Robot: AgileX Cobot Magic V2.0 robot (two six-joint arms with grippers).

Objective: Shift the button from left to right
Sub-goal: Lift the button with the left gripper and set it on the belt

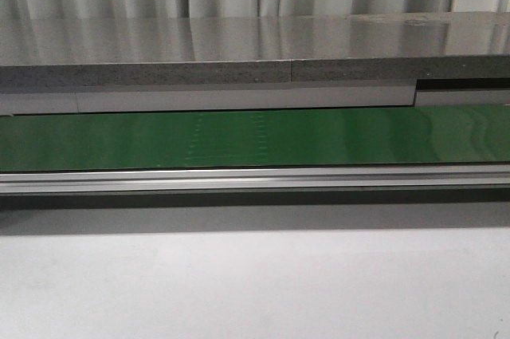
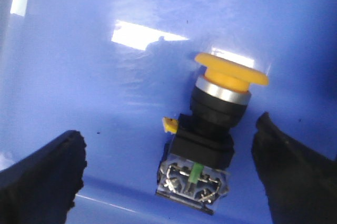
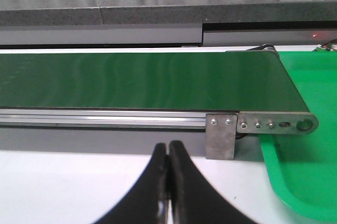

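Note:
The button (image 2: 210, 134) shows only in the left wrist view: a round orange-yellow cap, a black body and a clear base with metal contacts. It lies tilted on the floor of a blue container (image 2: 105, 76). My left gripper (image 2: 168, 161) is open, with one black finger (image 2: 45, 176) on each side of the button and clear gaps between them. My right gripper (image 3: 168, 147) is shut and empty above the white table, just in front of the green belt (image 3: 137, 79). Neither gripper shows in the front view.
The green belt (image 1: 255, 138) runs across the front view between a metal rail (image 1: 255, 178) and a grey shelf (image 1: 239, 52). In the right wrist view a green tray (image 3: 308, 166) lies past the belt's end, by a metal bracket (image 3: 221, 137).

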